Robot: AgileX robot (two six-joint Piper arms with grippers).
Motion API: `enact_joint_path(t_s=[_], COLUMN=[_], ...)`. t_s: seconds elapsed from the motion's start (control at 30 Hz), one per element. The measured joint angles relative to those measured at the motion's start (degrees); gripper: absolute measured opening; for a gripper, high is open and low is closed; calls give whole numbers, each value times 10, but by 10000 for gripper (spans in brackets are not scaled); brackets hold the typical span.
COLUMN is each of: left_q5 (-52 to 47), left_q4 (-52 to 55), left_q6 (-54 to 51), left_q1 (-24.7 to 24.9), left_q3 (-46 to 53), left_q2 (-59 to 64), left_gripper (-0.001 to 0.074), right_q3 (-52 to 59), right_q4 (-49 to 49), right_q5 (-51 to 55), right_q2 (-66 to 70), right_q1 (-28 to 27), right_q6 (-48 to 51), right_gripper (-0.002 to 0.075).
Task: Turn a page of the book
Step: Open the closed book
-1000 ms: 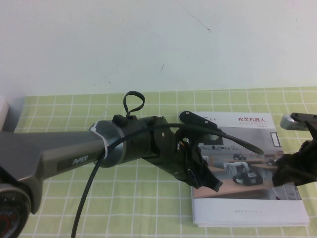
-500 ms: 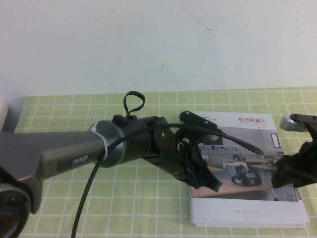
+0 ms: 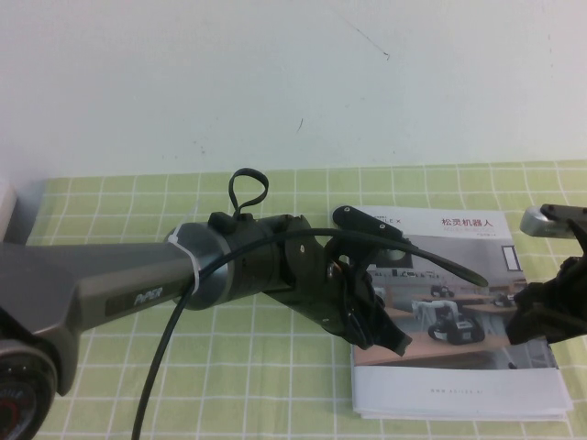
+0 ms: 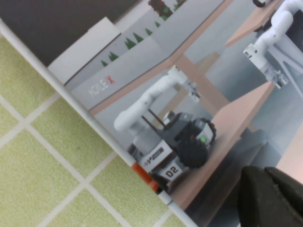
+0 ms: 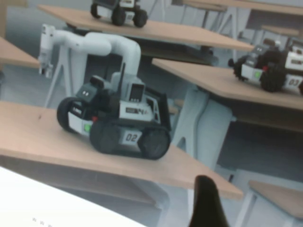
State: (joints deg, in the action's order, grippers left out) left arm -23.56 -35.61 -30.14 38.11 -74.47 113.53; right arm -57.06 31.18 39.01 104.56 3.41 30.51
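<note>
A: What do we see of the surface and the room?

B: We see a green-and-white checked cloth over the table, running up to a plain white wall with a few faint marks. A pale object peeks in at the far left edge; we cannot tell what it is.

A: And the book?

B: The book lies flat and closed on the cloth, on the robot's right side of the table, red title at its far end. The page — the cover leaf with the classroom photo — lies flat on the stack beneath.

A: Where are the grippers?

B: The left gripper reaches across from the left and sits low over the book's left edge, on the photo. Its fingers look drawn close together, holding nothing that we can make out. The right gripper sits over the book's right edge; we cannot tell how its fingers stand. In the right wrist view a dark fingertip shows just above the printed photo.

A: What differs from a second ago?

B: Little. The right gripper has edged slightly toward the right — the book's near-left corner has crept a touch leftward. The left arm looks unchanged.
</note>
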Motion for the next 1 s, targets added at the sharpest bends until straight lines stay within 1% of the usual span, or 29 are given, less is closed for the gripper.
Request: enact_joint_path(t_s=[0.17,0.8,0.9,1.0], left_q5=[-1,-1,-2,-3], left_q4=[0,0,0,0], left_q6=[0,0,0,0], left_q1=[0,0,0,0], left_q3=[0,0,0,0], left_q2=[0,0,0,0], left_gripper=[-4,-4,-4,-4], right_q3=[0,0,0,0], right_q4=[0,24,35,44], right_q5=[1,-8,-9,-10], right_q2=[-1,-1,-1,-1], right_q1=[0,0,0,0], right_q6=[0,0,3,13], right_gripper=[410,401,344,228])
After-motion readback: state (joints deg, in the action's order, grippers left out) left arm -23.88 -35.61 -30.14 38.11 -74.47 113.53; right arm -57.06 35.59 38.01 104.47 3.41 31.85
